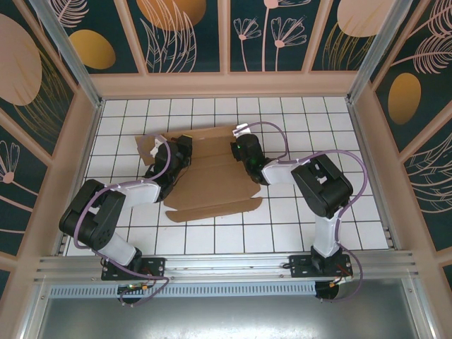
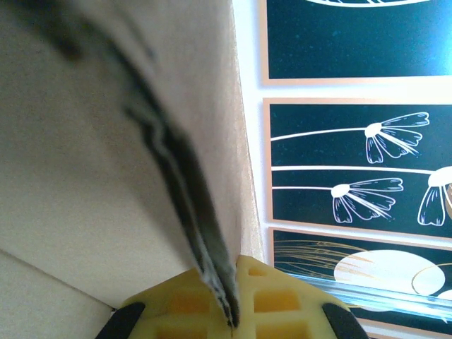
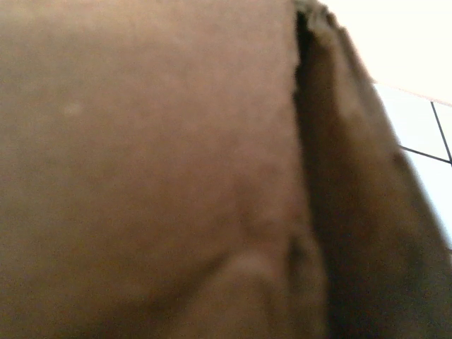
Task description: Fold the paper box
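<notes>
The paper box (image 1: 212, 180) is a partly folded brown cardboard sheet with flaps, lying on the white tiled table between both arms. My left gripper (image 1: 180, 152) is at the sheet's left part. In the left wrist view its yellow fingers (image 2: 282, 293) are pressed together on an upright edge of the cardboard (image 2: 92, 162), so my left gripper (image 2: 236, 265) is shut on it. My right gripper (image 1: 244, 148) sits at the sheet's far right edge. The right wrist view is pressed close against blurred brown cardboard (image 3: 141, 141), which hides the fingers.
The white tiled table (image 1: 311, 226) is enclosed by dark floral wall panels (image 1: 191, 35) at the back and sides. An aluminium rail (image 1: 226, 265) runs along the near edge by the arm bases. Bare tiles lie in front of and right of the sheet.
</notes>
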Controlling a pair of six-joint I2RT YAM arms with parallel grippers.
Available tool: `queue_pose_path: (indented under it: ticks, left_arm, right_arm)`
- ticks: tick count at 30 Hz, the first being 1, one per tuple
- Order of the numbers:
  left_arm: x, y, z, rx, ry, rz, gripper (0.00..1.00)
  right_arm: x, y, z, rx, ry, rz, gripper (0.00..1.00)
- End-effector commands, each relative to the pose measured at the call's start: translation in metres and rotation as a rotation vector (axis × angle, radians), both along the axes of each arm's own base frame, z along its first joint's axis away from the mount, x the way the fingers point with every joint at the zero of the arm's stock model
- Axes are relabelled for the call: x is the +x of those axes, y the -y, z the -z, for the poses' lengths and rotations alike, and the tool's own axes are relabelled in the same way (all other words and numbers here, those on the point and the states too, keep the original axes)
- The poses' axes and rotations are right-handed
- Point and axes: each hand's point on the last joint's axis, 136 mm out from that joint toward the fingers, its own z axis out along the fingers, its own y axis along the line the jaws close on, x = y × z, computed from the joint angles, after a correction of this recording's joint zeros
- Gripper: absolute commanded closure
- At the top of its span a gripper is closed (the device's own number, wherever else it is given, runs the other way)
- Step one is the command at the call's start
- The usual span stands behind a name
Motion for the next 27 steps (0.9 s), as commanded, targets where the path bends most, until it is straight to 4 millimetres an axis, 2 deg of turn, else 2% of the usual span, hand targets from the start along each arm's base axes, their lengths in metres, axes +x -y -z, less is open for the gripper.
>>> queue_pose_path:
  ticks: [1,5,8,14,20,23,27]
  left_arm:
    - [-0.013,0.007,0.032,0.052,-0.118,0.057,1.00]
    - [-0.012,0.008,0.032,0.050,-0.120,0.058,1.00]
    - [-0.011,0.009,0.031,0.048,-0.119,0.064,1.00]
    - [-0.010,0.011,0.030,0.046,-0.120,0.068,1.00]
    - [-0.010,0.012,0.027,0.046,-0.116,0.072,1.00]
    - [-0.012,0.010,0.023,0.056,-0.105,0.073,0.91]
    - [-0.015,0.004,0.013,0.120,-0.088,0.071,0.66]
  right_arm:
    - [-0.009,0.006,0.008,0.020,-0.038,-0.008,0.50]
    - [-0.011,0.016,0.010,0.049,-0.055,-0.006,0.53]
    - [-0.011,0.015,0.017,0.041,-0.071,-0.013,0.55]
    - [0.001,0.014,0.022,0.016,-0.066,0.019,0.81]
    - [0.011,0.017,0.024,-0.034,-0.057,0.090,0.94]
    - [0.009,0.019,0.021,-0.035,-0.049,0.097,0.94]
    - [0.004,0.028,0.017,-0.022,-0.038,0.100,1.00]
